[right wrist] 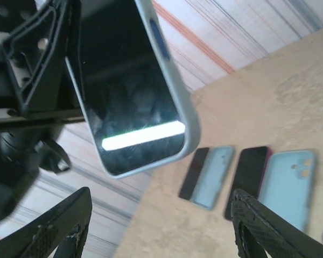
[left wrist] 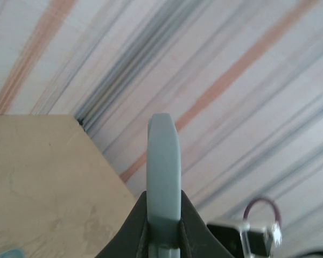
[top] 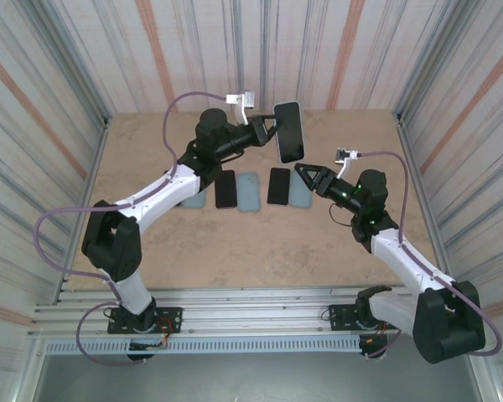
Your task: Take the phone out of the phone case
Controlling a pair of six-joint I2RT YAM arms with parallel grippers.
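Aloft, phone in left gripper.

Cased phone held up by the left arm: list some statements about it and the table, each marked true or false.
1. The left fingers are shut on the black phone in its pale blue-grey case. True.
2. That cased phone lies flat. False: it is held in the air above the tan table.
3. The right fingers stand open and empty. True.
4. Only one bare phone lies on the table. False: two bare black phones lie there, among pale blue cases.
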